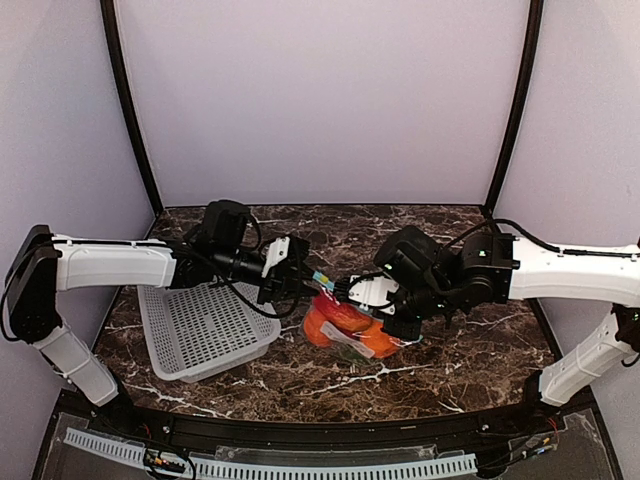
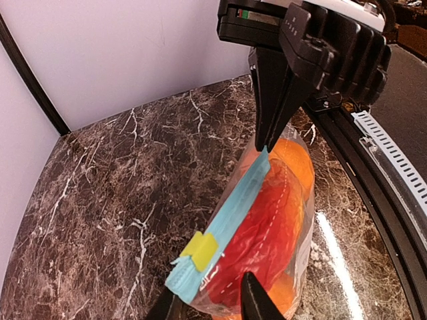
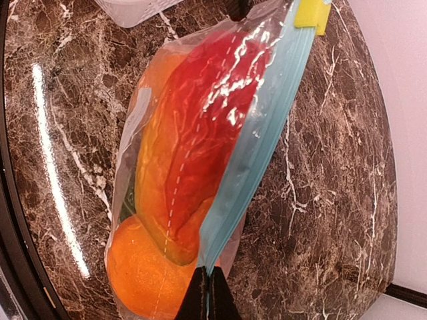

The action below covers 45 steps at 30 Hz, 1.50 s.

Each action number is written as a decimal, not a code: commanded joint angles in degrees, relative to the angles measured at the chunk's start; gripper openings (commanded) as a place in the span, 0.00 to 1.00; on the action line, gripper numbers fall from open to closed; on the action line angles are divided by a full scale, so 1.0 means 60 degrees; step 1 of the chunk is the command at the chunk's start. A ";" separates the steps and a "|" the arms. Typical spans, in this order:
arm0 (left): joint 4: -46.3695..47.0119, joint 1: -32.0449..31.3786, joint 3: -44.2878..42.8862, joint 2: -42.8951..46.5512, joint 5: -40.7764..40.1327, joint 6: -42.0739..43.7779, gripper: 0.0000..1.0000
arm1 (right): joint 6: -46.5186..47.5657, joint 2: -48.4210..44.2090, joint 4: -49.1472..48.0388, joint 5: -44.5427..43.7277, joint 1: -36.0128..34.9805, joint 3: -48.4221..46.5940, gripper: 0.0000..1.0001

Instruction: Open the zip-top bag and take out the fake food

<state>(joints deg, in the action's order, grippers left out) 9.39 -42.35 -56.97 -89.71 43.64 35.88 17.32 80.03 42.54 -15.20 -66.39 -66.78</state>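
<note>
The right claw (image 3: 207,297), two slim black fingers pressed together, is shown pinching one end of the light blue-teal zip strip (image 3: 257,147) of a small, clear, crinkly plastic zip-top bag (image 3: 137,133). The strip is drawn straight and appears closed along its visible length. At its far end a small, square yellow slider tab (image 3: 312,13) is seated.

That far end is being closed on by the left claw (image 2: 212,305), whose dark pointed fingers still stand apart around the bag near the tab. The bag is thus held by the right claw alone, zip strip uppermost. Whether its lower edge rests on the bench cannot be told.

The fake food is enclosed in the bag as smooth, glossy plastic pieces: an elongated red-orange piece (image 3: 200,127) pressed against the film, a round orange (image 3: 143,267) at the right claw's end, and a sliver of dark green (image 3: 127,200).

A white perforated plastic basket (image 1: 200,325) with a grid-like floor is seen under the left arm, near the bag. All is carried by a polished, dark brown, white-veined marble-patterned bench (image 1: 460,350).
</note>
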 commanded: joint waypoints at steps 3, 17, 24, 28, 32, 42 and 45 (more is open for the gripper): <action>0.0279 0.0022 -0.0192 -0.0174 0.0451 -0.0499 0.21 | 0.0003 -0.0245 -0.0281 -0.0254 -0.0115 0.0114 0.00; 0.0260 -0.0020 -0.0281 0.0367 0.0221 -0.0898 0.01 | -0.1106 -0.1589 -0.2033 0.1793 0.0592 0.0562 0.57; -0.0294 -0.0367 -0.0612 0.0726 0.0161 -0.0680 0.01 | -0.1380 -0.1629 -0.3793 0.3360 0.1007 0.0658 0.58; -0.0300 -0.0655 -0.0619 0.0859 0.0073 -0.0647 0.01 | -0.1178 -0.1385 -0.4776 0.3558 0.1013 0.0741 0.56; -0.0260 -0.0800 -0.0700 0.0935 0.0042 -0.0856 0.01 | -0.0990 -0.1074 -0.5250 0.3782 0.1000 0.0666 0.54; -0.1374 -0.0834 -0.1408 0.0739 -0.0603 -0.1561 0.01 | -0.1210 -0.1472 -0.6792 0.3448 0.0862 0.1893 0.54; -0.2048 -0.0850 -0.1830 0.0526 -0.0632 -0.1822 0.01 | -0.1157 -0.1563 -0.7044 0.3244 0.0847 0.2228 0.52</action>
<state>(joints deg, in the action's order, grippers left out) 2.59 -47.22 -63.92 -86.32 40.66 27.94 10.41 72.38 5.85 6.02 -60.88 -55.99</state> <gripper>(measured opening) 0.011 0.533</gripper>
